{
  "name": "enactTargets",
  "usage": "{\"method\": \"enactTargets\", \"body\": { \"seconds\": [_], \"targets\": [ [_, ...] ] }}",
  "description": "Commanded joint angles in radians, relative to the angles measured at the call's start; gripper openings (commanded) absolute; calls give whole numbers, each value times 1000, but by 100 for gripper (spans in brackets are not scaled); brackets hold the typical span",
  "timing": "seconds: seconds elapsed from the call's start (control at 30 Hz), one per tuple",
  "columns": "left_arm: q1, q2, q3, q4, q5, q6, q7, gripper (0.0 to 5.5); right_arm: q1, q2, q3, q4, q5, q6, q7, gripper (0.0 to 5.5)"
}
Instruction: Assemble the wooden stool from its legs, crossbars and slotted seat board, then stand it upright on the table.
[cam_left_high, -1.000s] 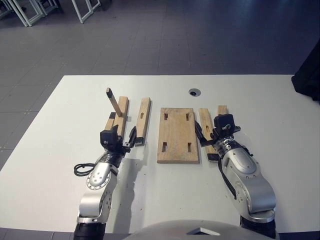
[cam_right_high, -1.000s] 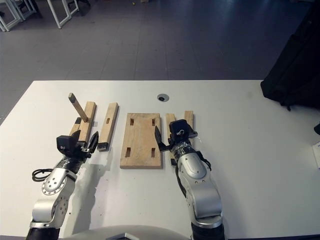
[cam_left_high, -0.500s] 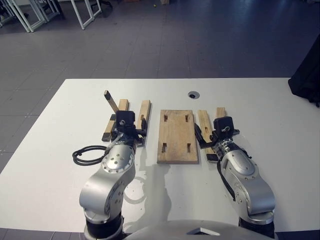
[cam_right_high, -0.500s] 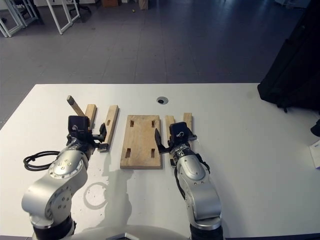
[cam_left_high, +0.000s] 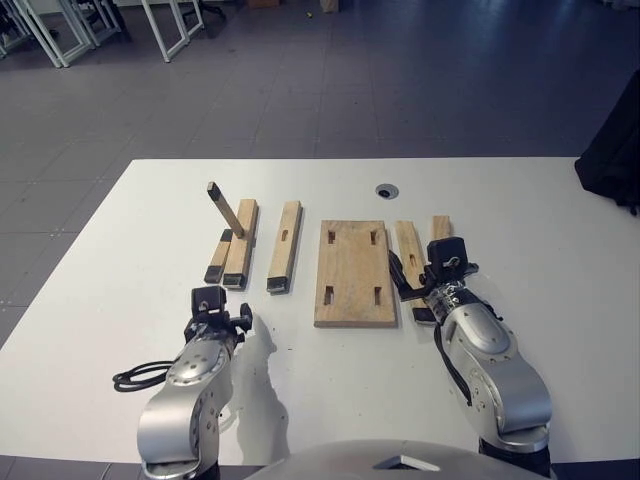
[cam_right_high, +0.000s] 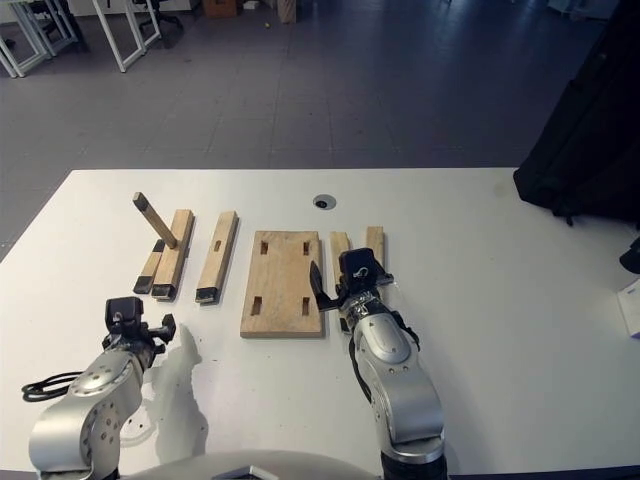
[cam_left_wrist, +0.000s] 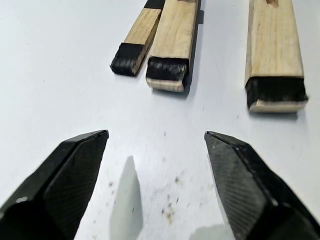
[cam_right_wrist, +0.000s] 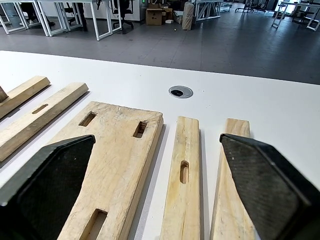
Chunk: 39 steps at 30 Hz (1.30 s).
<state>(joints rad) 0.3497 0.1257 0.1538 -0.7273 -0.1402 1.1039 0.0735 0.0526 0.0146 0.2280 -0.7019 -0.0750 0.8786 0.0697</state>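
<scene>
1. The left arm has drawn back towards the robot. Half a second ago its gripper sat over the near ends of the left-hand pieces. Now the left gripper (cam_left_wrist: 156, 137) hovers low over bare table (cam_left_high: 560, 250), just short of those ends. The black cable (cam_left_high: 140, 376) looped beside the arm has shifted nearer the table's near edge with it. The right arm has kept its place.
2. The left gripper's two black fingers (cam_left_wrist: 70, 165) stand well apart with nothing between them, pointing towards the black-tipped ends.
3. The right gripper (cam_right_wrist: 157, 137) is also spread wide and empty. It is held fairly high, with one finger over the seat board's right edge and the other towards the outermost right leg.
4. The slotted seat board (cam_left_high: 355, 270) lies flat in the middle of the table, its four slots facing up.
5. Left of the board lie the slotted leg (cam_left_high: 283, 245), then the outer left leg (cam_left_high: 240, 243), with a short crossbar (cam_left_high: 218, 258) touching the leg's outer side. All three are flat and roughly parallel.
6. A tilted crossbar (cam_left_high: 222, 207) rises from the far part of the outer left leg, leaning away from the board.
7. Right of the board lie the inner right leg (cam_left_high: 408, 248) and the outer right leg (cam_left_high: 441, 226), side by side, with the right forearm over their near ends.
8. A round cable port (cam_left_high: 386, 188) sits in the table beyond the board.
</scene>
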Motion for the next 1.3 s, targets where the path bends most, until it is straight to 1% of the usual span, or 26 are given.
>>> {"method": "enactTargets", "body": {
  "seconds": [0.03,0.13,0.23,0.5,0.73,1.17,1.3],
  "targets": [
    [43,56,-13,143,-12,-92,-100,356,-6,-3,2,-2,10,16,-4,461],
    [4,87,-20,264,-12,-157,-147,356,-11,-3,2,-1,11,18,-3,461],
    [-52,87,-17,377,-8,-208,-158,356,-16,-4,2,1,12,20,-2,461],
    [-99,76,-20,502,10,-281,-143,356,-30,-6,-1,9,14,23,3,461],
    [-245,112,-11,680,8,-352,-167,356,-45,-6,1,14,17,29,8,461],
    [-308,85,-5,789,-7,-414,-170,356,-55,-3,0,15,21,39,9,461],
    [-315,56,5,856,0,-456,-142,299,-60,-1,0,19,22,41,8,461]
  ]
}}
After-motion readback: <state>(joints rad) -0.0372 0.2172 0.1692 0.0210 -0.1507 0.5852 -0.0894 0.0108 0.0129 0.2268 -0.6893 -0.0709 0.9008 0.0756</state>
